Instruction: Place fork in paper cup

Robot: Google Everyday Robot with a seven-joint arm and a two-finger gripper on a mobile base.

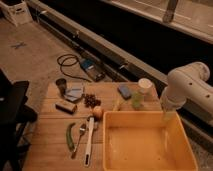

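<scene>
One large yellow plastic bin [107, 150] takes up the near right part of the slatted wooden desk [47, 131]. Left of it, three long things lie roughly side by side. A long white-handled utensil [89, 144] is just beside the bin, then comes the slim silvery fork [80, 135], then a green pod-shaped vegetable [70, 136]. The fork lies flat on the desk between those two.

A small round orange fruit [97, 112] sits at the far end of the utensil. Beyond it are a dark reddish cluster [91, 100], a small tan block [66, 106], a blue-grey flat packet [75, 92] and a small dark cup [61, 86].

Over the bin's far right corner hangs the gripper [168, 118], below the bulky white arm [186, 89]. Its jaws stand apart, and it is well away from the fork.

Near the desk's far edge a greenish translucent cup [136, 101] stands upright. The white paper cup [145, 85] is just behind it and a blue sponge [124, 91] lies to their left. On the floor beyond lies a coiled black cable [69, 61].
</scene>
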